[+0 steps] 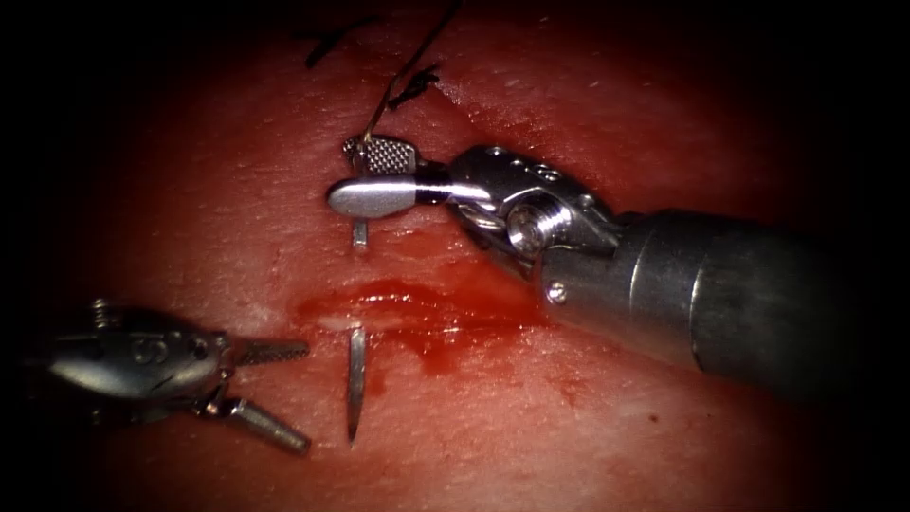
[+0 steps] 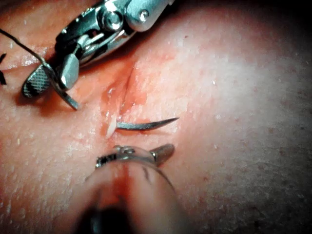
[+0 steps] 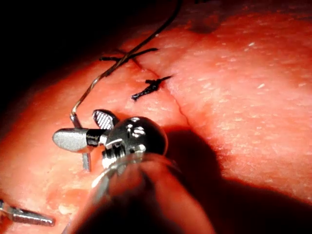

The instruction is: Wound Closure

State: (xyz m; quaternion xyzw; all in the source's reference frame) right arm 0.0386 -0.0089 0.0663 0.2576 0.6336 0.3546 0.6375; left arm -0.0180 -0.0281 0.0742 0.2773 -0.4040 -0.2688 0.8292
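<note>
Left pincer [image 1: 275, 393]: two slim ridged steel jaws spread wide, holding nothing, parked just left of the needle tip, clear of the metal.

Needle [image 1: 356, 384]: thin curved steel, passed through the tissue [image 1: 588, 417] under the cut [image 1: 408, 308]. Pointed tip end lying exposed on the near side of the cut; swaged end sticking up on the far side, beside the right tool. Middle of the curve buried.

Cut: shallow glossy slit, edges wet with red fluid [image 1: 455, 332] pooled along it and smeared toward the right.

Tissue: pale pink, moist, finely pebbled surface.

Right pincer [image 1: 365, 175]: smooth polished jaw plus cross-hatched jaw, parted, straddling the needle's rear end near the swage; firm clamp not evident, jaws clearly apart in the right wrist view.

Thread [image 1: 408, 71]: dark, thin, running from the needle's rear end away toward the tissue's far edge.

Farther along the cut line: two dark knotted stitches with short frayed cut ends [image 1: 414, 87], lying flat on the tissue.
</note>
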